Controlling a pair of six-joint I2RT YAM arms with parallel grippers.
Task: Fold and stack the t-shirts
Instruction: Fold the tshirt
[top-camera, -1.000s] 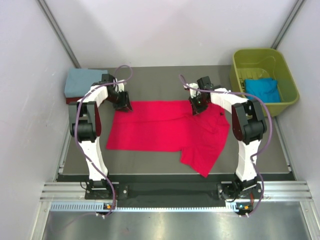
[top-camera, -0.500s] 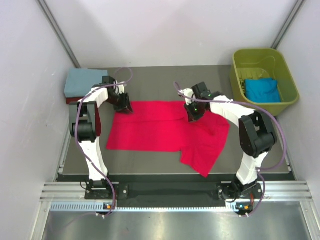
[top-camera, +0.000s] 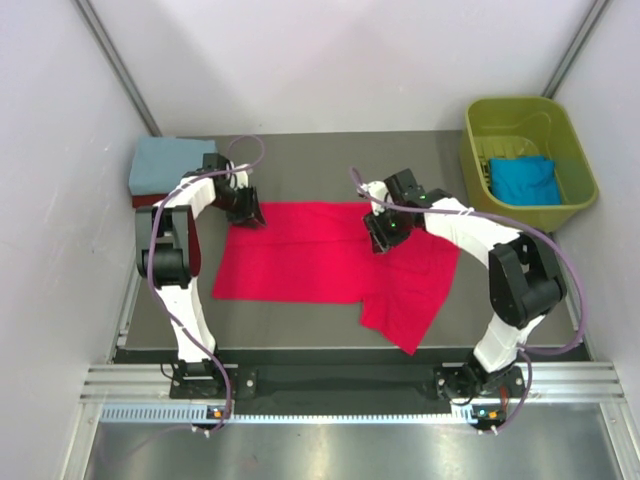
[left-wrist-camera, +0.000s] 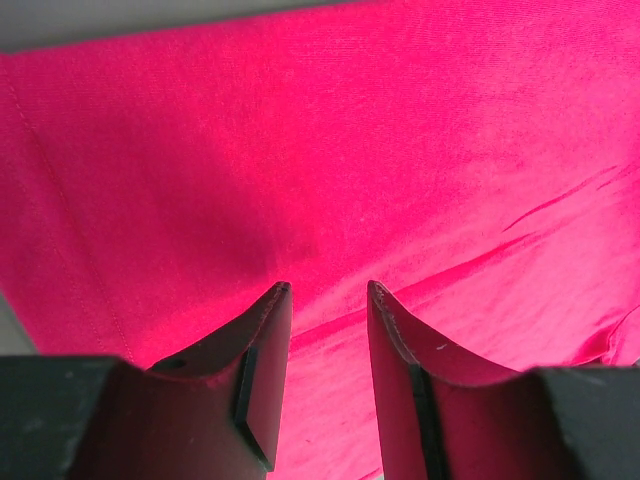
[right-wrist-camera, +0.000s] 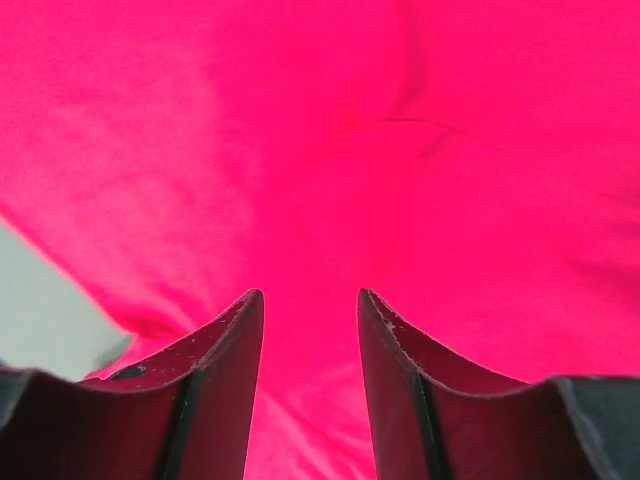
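Observation:
The bright red t-shirt (top-camera: 320, 262) lies spread on the dark table, partly folded, one part reaching toward the front right. It fills the left wrist view (left-wrist-camera: 330, 150) and the right wrist view (right-wrist-camera: 400, 150). My left gripper (top-camera: 250, 213) is open over the shirt's back left corner, empty (left-wrist-camera: 326, 290). My right gripper (top-camera: 381, 238) is open over the shirt's back right part, empty (right-wrist-camera: 310, 298). A dusty blue-grey tee (top-camera: 163, 164) lies folded at the back left on a dark red one (top-camera: 141, 201). A bright blue tee (top-camera: 526, 179) lies in the tub.
The olive-green plastic tub (top-camera: 514, 113) stands at the back right. White walls close in the table at left, right and back. Bare grey table (top-camera: 310, 165) shows behind the red shirt and in the right wrist view (right-wrist-camera: 40, 320).
My right gripper has moved left and slightly forward over the red shirt. The left gripper has barely moved. The shirt's outline looks unchanged.

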